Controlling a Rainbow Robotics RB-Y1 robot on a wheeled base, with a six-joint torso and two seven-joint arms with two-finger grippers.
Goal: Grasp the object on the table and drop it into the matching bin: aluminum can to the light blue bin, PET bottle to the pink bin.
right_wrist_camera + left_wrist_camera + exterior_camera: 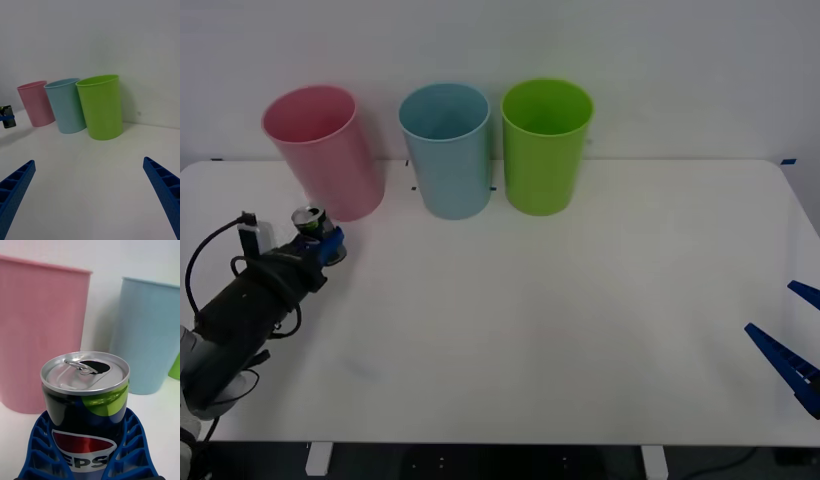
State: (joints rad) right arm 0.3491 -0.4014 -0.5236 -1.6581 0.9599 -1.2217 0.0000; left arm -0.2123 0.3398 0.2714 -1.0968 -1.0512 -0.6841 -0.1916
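On the white worktop [530, 320], the left tool [323, 243] sits at about nine o'clock, its blue ribbed fingers [127, 450] pinching the aluminum can [310, 222] around its lower body, so the silver top stays upright and clear. The can is held in the air just in front of the pink bin [320, 150]; the light blue bin [445, 150], its proper target, stands next along at about eleven o'clock, with a lime green bin [546, 145] beyond. The grip looks secure enough to carry. The right tool [792, 345] waits spread at four o'clock, out of the way.
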